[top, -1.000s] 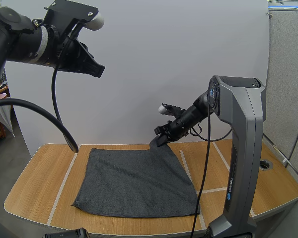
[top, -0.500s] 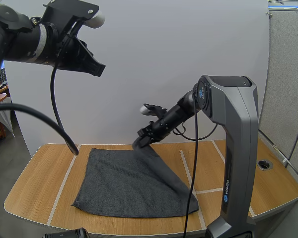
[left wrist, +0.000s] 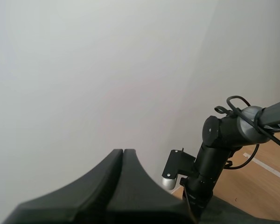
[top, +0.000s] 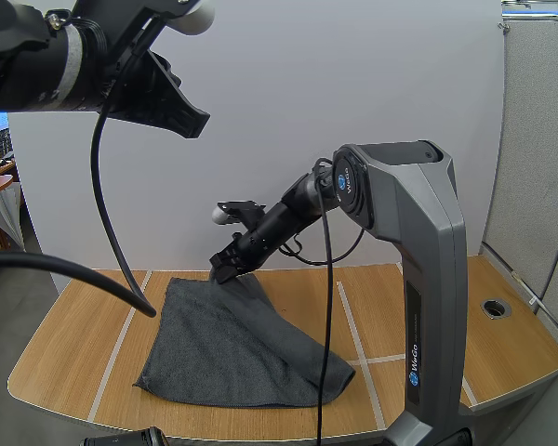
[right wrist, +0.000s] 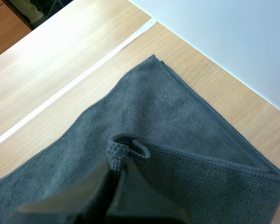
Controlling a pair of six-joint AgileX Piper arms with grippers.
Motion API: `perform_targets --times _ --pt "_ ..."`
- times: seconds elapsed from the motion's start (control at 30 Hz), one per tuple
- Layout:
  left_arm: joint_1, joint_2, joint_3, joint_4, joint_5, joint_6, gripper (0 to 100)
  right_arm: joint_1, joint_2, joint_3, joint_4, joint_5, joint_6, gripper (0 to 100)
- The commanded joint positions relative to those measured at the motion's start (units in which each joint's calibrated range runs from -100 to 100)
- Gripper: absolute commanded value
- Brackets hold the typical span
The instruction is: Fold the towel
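Towel (top: 223, 358), dark grey, lies on the wooden worktop (top: 70, 339), with one corner held up over its far part, so that its right side drapes in a slanting fold. The right gripper (top: 223, 273) is clamped on that corner, which curls out past its tips, just above the cloth. The left gripper (left wrist: 123, 150) hangs high at the left, well above the worktop, its fingers pressed together on nothing.
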Motion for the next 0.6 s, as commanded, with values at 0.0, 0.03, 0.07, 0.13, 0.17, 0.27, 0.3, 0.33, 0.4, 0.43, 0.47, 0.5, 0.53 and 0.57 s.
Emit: perform_targets --times 0.0,0.03,0.07,0.13,0.17,0.27,0.3,0.33,0.4,0.43,0.47,0.5,0.53,0.57 --pt "0.02 -0.9 -0.3 -1.0 -1.5 -0.4 0 0.9 -0.3 -3.5 1.2 -0.8 1.5 0" --pt "0.02 -0.9 -0.3 -1.0 -1.5 -0.4 0 0.9 0.0 -4.4 1.2 -0.4 1.9 0" --pt "0.02 -0.9 -0.3 -1.0 -1.5 -0.4 0 1.0 0.4 -5.6 1.2 0.5 2.7 0" --pt "0.02 -0.9 -0.3 -1.0 -1.5 -0.4 0 1.1 1.1 -7.2 1.2 2.4 3.4 0" --pt "-0.18 -0.9 -0.3 -1.0 -1.7 -0.4 0 1.2 1.7 -8.3 1.2 2.9 4.2 0" --pt "-1.59 -0.9 -0.3 -1.0 -1.7 -0.4 0 1.3 2.7 -10.5 1.2 3.0 5.2 0" --pt "-1.96 -0.9 -0.3 -1.0 -1.7 -0.4 0 1.4 2.8 -10.8 1.0 3.2 5.3 0" --pt "-2.30 -0.9 -0.3 -1.0 -1.7 -0.4 0 1.7 3.0 -11.0 0.9 3.2 5.3 0" --pt "-2.54 -0.9 -0.3 -1.0 -1.7 -0.4 0 2.4 3.1 -11.2 0.8 2.0 5.3 0" --pt "-2.54 -0.9 -0.3 -1.0 -1.7 -0.4 0 2.7 3.1 -11.2 0.6 1.3 5.3 0" --pt "-2.54 -0.9 -0.3 -1.0 -1.7 -0.4 0 3.3 3.1 -11.2 0.6 0.5 5.3 0" --pt "-2.54 -0.9 -0.3 -1.0 -1.7 -0.4 0 3.7 3.1 -11.3 0.5 -0.4 5.3 0" --pt "-2.54 -0.9 -0.3 -1.0 -1.7 -0.4 0 4.2 3.1 -11.4 0.4 -1.4 5.3 0" --pt "-2.54 -0.9 -0.3 -1.0 -1.7 -0.4 0 4.6 3.1 -11.5 -0.1 -2.8 5.3 0"
